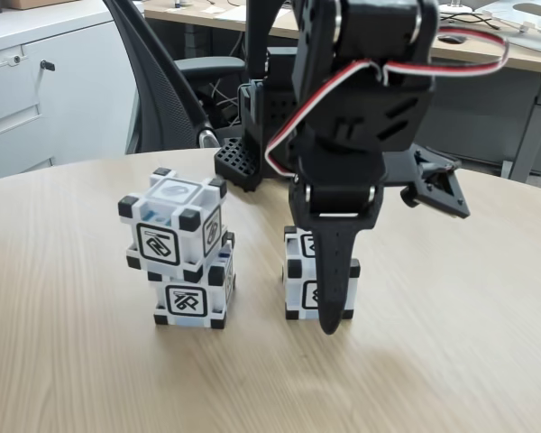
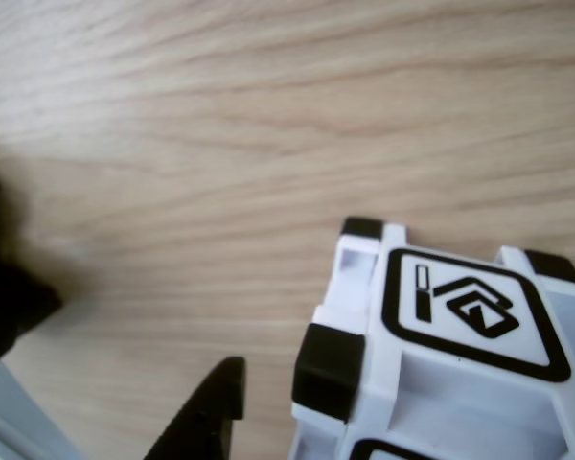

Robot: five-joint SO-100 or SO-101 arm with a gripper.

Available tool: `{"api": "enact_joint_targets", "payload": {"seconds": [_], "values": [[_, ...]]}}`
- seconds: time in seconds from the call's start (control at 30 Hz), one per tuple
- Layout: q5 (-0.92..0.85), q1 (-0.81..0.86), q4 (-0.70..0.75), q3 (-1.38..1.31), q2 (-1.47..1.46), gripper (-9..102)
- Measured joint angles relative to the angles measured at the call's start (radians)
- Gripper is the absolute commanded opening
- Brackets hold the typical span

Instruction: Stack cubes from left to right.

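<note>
Two cubes stand stacked at the left of the fixed view, the upper cube (image 1: 174, 221) turned a little on the lower cube (image 1: 192, 293). A third cube (image 1: 299, 271) stands alone on the table to their right, and shows close up as cube (image 2: 441, 355) in the other view. My gripper (image 1: 329, 316) hangs down at this cube, one black finger in front of it with its tip near the table. In the other view a black fingertip (image 2: 216, 407) sits just left of the cube with bare wood between them. The gripper is open and holds nothing.
The wooden table (image 1: 451, 343) is round-edged at the back. The arm's black base (image 1: 252, 153) and a black bracket (image 1: 437, 185) sit behind the cubes. An office chair (image 1: 162, 81) and white cabinets (image 1: 36, 81) stand beyond the table.
</note>
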Motion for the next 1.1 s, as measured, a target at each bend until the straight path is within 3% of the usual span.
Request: {"api": "enact_joint_targets", "payload": {"seconds": [0.2,0.37,0.57,1.1], "values": [[-0.017,0.0,-0.003,0.0,-0.005,22],[-0.037,0.0,-0.063,0.0,-0.005,20],[-0.044,0.0,-0.077,0.0,-0.005,2],[-0.008,0.0,-0.08,0.0,0.097,0]]}}
